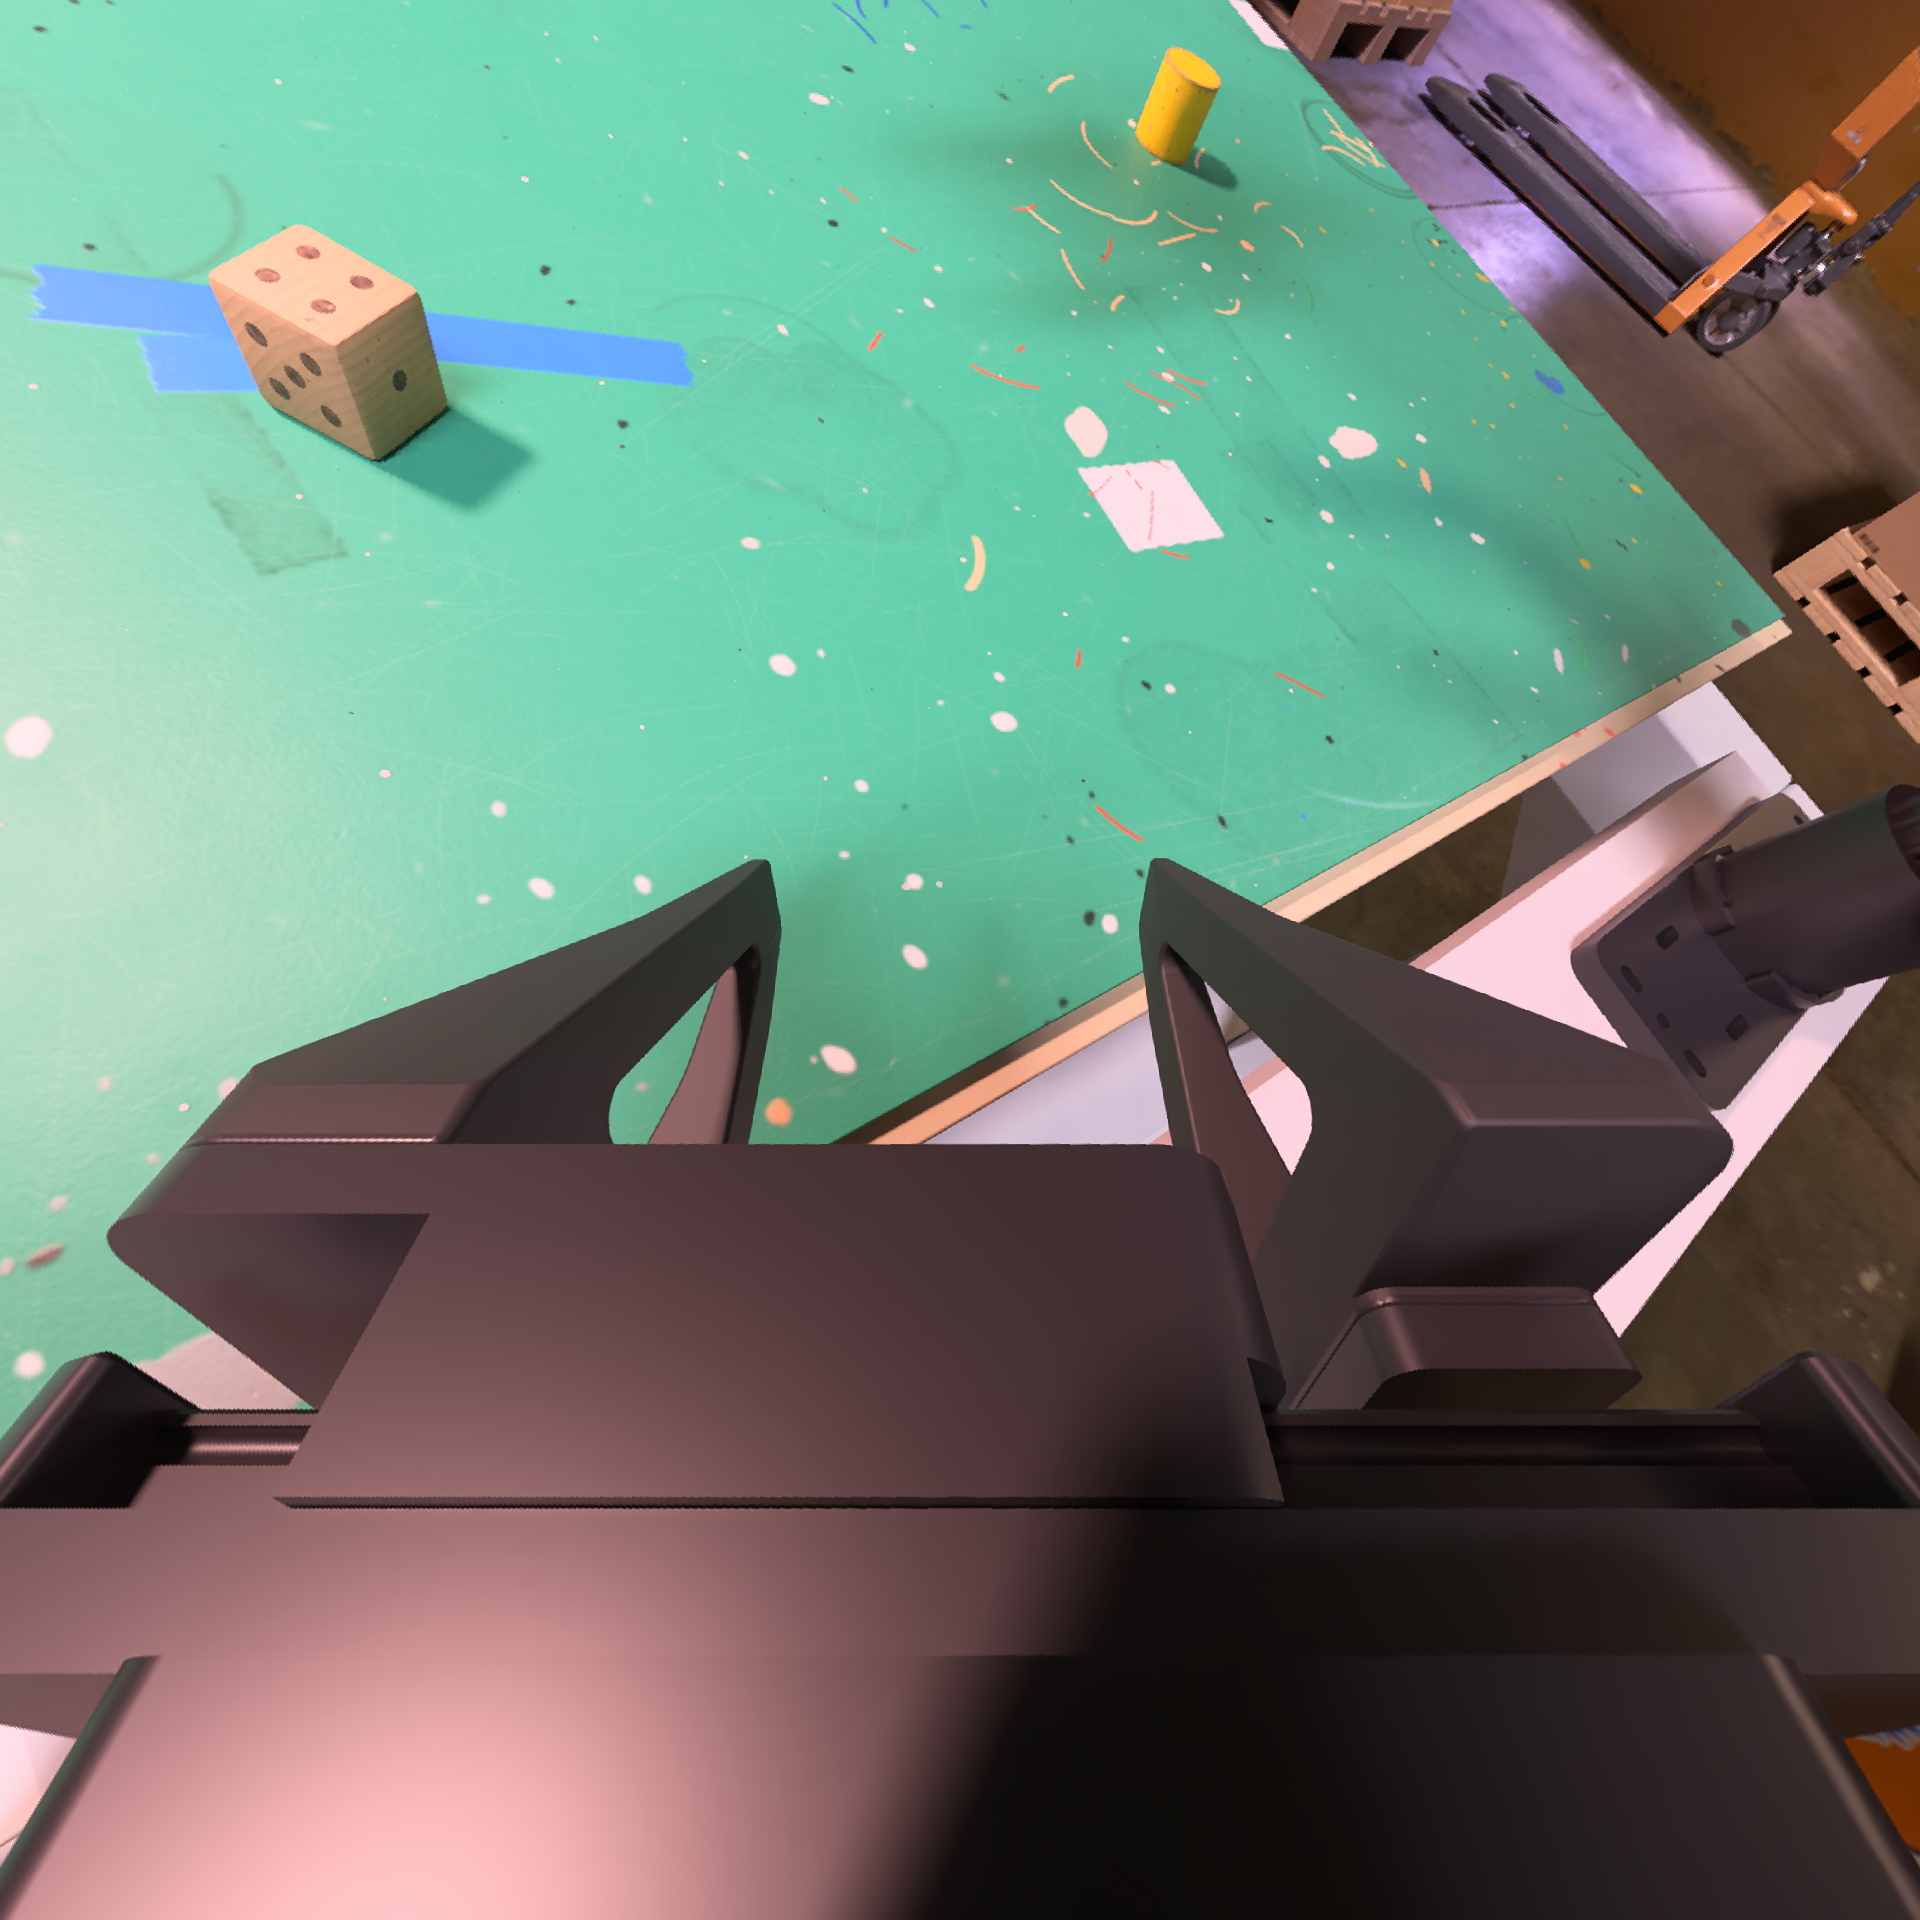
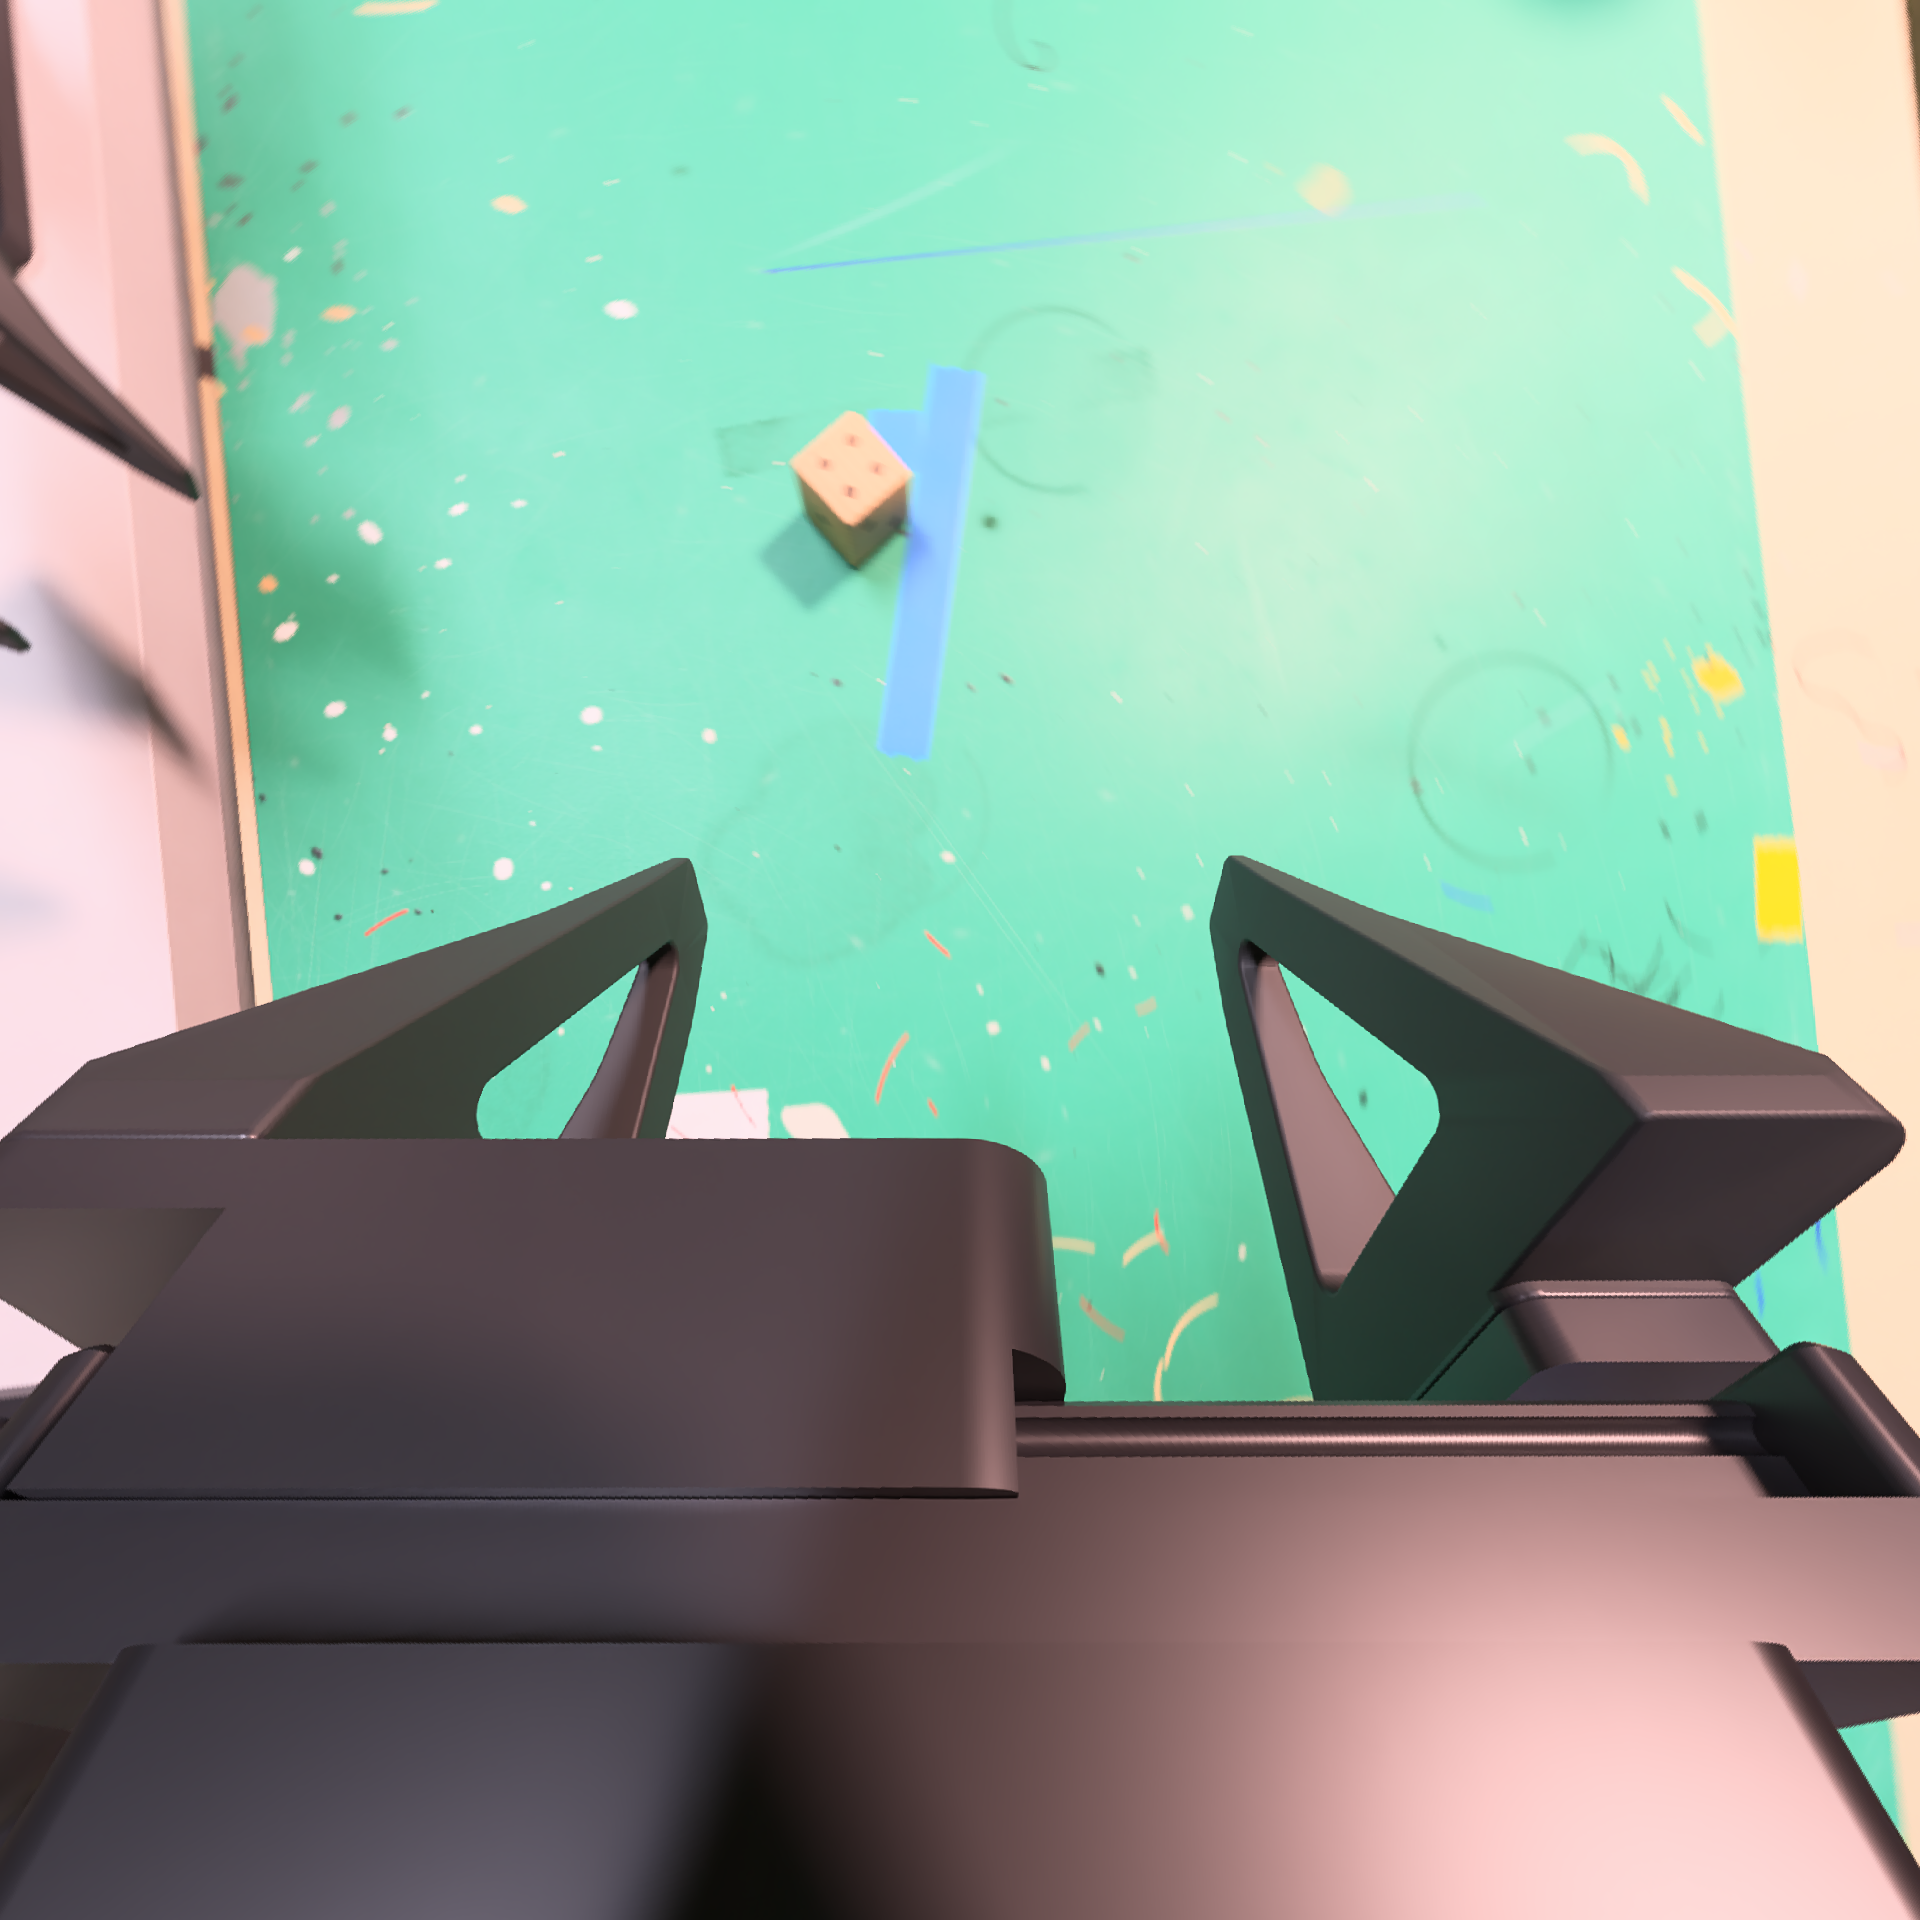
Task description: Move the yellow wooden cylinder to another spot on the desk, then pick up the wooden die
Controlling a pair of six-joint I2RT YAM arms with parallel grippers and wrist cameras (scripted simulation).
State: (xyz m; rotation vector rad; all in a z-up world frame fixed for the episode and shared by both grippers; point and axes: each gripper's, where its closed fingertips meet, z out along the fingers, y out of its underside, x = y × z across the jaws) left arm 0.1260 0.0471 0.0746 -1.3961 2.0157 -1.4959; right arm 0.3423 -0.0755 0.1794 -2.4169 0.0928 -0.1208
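The yellow wooden cylinder (image 1: 1176, 104) stands upright on the green desk (image 1: 727, 644), far off at the upper right of the left wrist view. The wooden die (image 1: 330, 341) sits on a strip of blue tape (image 1: 561, 348) at the upper left, four pips up. My left gripper (image 1: 958, 891) is open and empty, above the desk near its edge, well short of both. In the right wrist view the die (image 2: 852, 486) lies ahead beside the blue tape (image 2: 928, 582). My right gripper (image 2: 956, 883) is open and empty above the desk. The cylinder is not in that view.
The desk edge (image 1: 1455, 810) runs diagonally at right, with a white frame and the other arm's base (image 1: 1766, 935) beyond it. An orange pallet jack (image 1: 1714, 260) and wooden pallets (image 1: 1860, 613) stand on the floor. A white patch (image 1: 1148, 504) marks the desk.
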